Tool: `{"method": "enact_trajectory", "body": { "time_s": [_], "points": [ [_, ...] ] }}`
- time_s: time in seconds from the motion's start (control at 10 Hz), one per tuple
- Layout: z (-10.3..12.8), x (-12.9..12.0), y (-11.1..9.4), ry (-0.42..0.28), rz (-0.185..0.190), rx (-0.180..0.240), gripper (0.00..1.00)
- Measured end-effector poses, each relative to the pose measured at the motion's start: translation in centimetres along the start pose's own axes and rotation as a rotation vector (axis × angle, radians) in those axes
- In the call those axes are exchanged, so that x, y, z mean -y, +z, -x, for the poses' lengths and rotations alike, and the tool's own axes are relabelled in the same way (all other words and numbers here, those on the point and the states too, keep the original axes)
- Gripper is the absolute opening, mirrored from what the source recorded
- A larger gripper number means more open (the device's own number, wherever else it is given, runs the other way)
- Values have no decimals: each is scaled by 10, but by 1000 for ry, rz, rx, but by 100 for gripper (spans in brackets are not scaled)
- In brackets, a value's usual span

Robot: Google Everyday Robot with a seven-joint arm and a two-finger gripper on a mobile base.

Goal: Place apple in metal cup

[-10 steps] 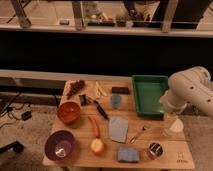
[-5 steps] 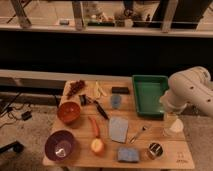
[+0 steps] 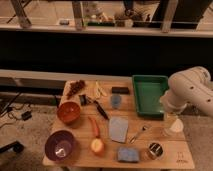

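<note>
Apple point(image 3: 97, 145) on the wooden table point(image 3: 150, 120), close to the front edge and left of centre, yellow with a red blush, sitting free with nothing gripping it. Just behind it lies the carrot point(image 3: 93, 126), its tip aimed down toward the fruit. To the left, the purple bowl point(image 3: 61, 145) fills the front left corner. Along that same front edge to the right comes a blue sponge point(image 3: 128, 155), then the metal cup point(image 3: 155, 149), upright, mouth up, dark inside, well apart from the apple. A grey-blue cloth point(image 3: 119, 128) lies flat behind the sponge, with a fork point(image 3: 140, 133) angled beside it. Further back there's an orange bowl point(image 3: 69, 112) on the left, grapes point(image 3: 76, 88), a banana point(image 3: 97, 90), and the green tray point(image 3: 150, 94) at the back right. The white arm point(image 3: 192, 90) leans in from the right past the tray. Its gripper point(image 3: 168, 112) hangs at the arm's lower end, above a pale translucent cup point(image 3: 171, 126) at the table's right edge, far from the apple, jaws spread wide.
</note>
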Motion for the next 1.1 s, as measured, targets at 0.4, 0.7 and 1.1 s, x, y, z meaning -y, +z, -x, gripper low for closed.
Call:
{"method": "enact_trajectory", "body": {
  "time_s": [0.4, 0.7, 1.1],
  "points": [
    [0, 0, -1, 0, -1, -1, 80],
    [2, -2, 0, -6, -4, 0, 80],
    [52, -22, 1, -94, -48, 13, 80]
  ]
}}
